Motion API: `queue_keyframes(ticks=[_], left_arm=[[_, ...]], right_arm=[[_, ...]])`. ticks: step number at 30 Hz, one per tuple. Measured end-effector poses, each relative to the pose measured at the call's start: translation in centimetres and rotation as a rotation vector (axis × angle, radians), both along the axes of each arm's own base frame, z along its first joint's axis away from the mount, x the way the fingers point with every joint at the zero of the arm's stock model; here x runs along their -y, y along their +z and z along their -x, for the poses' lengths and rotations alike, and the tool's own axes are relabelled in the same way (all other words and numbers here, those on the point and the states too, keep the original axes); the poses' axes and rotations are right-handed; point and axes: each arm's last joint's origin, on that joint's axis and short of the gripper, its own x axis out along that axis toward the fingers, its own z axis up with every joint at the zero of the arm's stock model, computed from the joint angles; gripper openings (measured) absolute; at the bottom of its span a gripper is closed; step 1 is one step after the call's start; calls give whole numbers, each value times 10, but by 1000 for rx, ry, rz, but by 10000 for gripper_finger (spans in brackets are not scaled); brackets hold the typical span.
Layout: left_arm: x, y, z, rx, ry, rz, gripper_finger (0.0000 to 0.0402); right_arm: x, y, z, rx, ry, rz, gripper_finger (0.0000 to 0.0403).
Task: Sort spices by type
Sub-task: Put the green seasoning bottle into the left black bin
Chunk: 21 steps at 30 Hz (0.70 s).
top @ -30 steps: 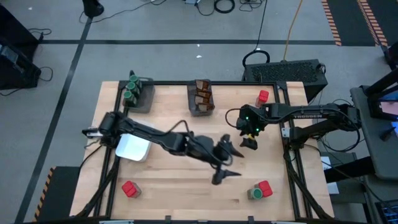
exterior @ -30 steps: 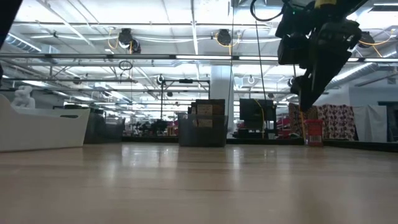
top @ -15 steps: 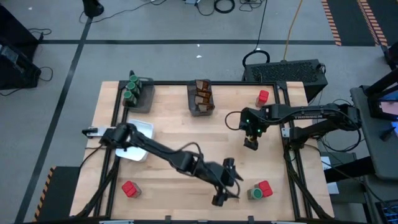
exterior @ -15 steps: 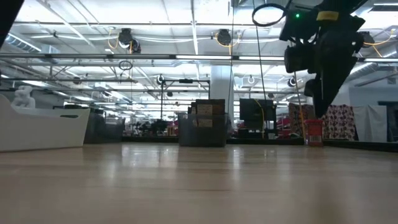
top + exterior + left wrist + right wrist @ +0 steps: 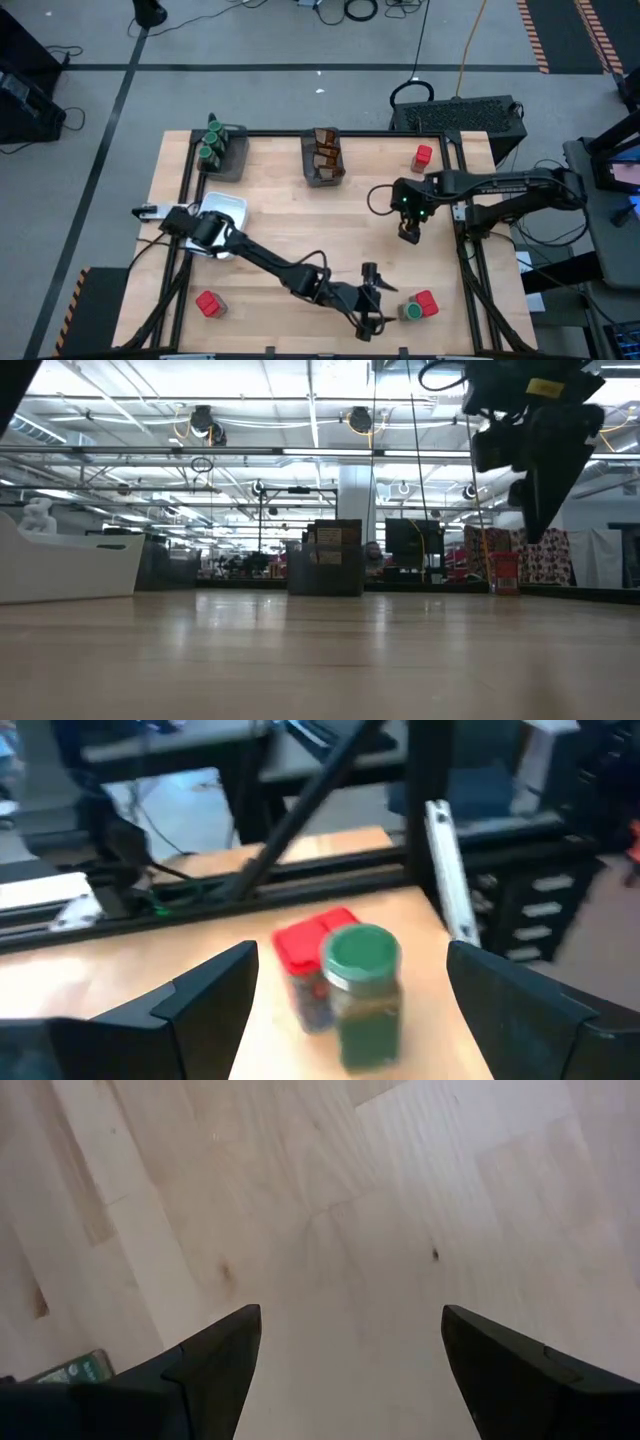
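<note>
While the green-lidded jar (image 5: pixel 361 988) is standing upright on the tabletop (image 5: pixel 280 210), touching the red container (image 5: pixel 305 965) behind it, I am lining up the left gripper (image 5: pixel 374 300) on it. In the left wrist view the jar is sitting between my spread jaws but well ahead of the tips, so nothing is grasped. I am judging this as the approach to a pick. To do it well, I should be keeping the jaws wide, advancing until the jar's body is between the fingers, and clamping below the lid without catching the red container. The right gripper (image 5: pixel 409 231) is hanging over bare wood farther off, jaws released and empty. Beyond that, one bin (image 5: pixel 222 152) is holding green jars and another (image 5: pixel 324 158) brown packets.
</note>
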Motion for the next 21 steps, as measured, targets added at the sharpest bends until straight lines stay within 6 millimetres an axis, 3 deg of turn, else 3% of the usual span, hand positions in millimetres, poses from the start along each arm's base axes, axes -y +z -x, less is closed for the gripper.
queue_keyframes(ticks=[8, 21], left_arm=[[-3, -21, -10, 48, 30, 18, 328], [12, -27, -43, 122, -2, 60, 328]], right_arm=[[-6, 18, 25, 24, -49, 38, 293], [-8, 35, 51, 98, -126, 9, 293]])
